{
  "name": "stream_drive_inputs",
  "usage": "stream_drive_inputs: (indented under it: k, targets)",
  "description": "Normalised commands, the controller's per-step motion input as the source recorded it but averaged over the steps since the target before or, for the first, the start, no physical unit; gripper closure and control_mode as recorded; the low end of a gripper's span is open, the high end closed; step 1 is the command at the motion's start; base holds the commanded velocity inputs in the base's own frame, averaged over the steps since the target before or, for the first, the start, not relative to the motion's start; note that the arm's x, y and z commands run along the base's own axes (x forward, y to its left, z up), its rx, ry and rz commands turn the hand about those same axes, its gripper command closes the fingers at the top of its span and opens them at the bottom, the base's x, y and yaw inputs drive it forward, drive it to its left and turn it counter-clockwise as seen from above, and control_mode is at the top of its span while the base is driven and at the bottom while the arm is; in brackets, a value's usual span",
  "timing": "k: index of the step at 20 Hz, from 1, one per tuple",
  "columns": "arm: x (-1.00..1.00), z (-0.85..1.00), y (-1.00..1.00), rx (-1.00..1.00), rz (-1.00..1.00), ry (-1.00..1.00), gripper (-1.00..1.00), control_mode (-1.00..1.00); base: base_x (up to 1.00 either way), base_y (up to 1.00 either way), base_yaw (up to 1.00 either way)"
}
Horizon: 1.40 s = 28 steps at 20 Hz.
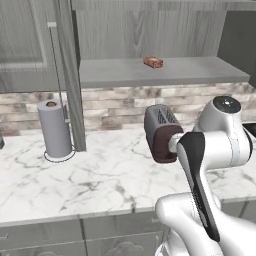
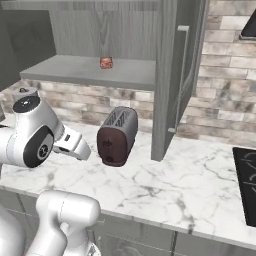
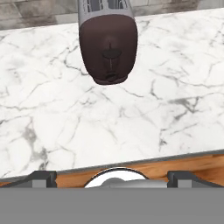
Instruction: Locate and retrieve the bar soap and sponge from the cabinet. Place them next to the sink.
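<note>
Sitting on the cabinet (image 1: 40, 35) shelf, the bar soap (image 1: 153, 61) looks small, rigid, likely slick; pinch its long sides squarely. Claw (image 3: 111, 178) spread wide, empty.

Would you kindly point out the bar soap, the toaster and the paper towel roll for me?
bar soap (image 1: 153, 61), left base view, middle of its top face.
toaster (image 2: 117, 135), right base view, its grey side wall.
paper towel roll (image 1: 54, 131), left base view, middle of its side.
</note>
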Motion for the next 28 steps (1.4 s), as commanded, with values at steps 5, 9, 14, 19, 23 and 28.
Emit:
stream_drive_inputs:
  k: [5,9,14,19,23,28]
  targets:
    - [0.00,0.00,0.00,0.00,0.00,0.00,-1.00,1.00,0.55,0.11,0.00]
    - [0.00,0.00,0.00,0.00,0.00,0.00,-1.00,1.00,0.31,0.07,0.00]
    - [0.03,0.32,0.01,-0.03,0.03,-0.07,-1.00,-1.00,0.00,0.00,0.00]
    - [0.00,0.61,0.00,-0.09,0.08,-0.07,-1.00,-1.00,0.00,0.00,0.00]
    - [0.00,0.49,0.00,-0.08,0.06,-0.01,-1.00,-1.00,0.00,0.00,0.00]
    - [0.04,0.50,0.00,-0.09,0.07,0.00,-1.00,-1.00,0.00,0.00,0.00]
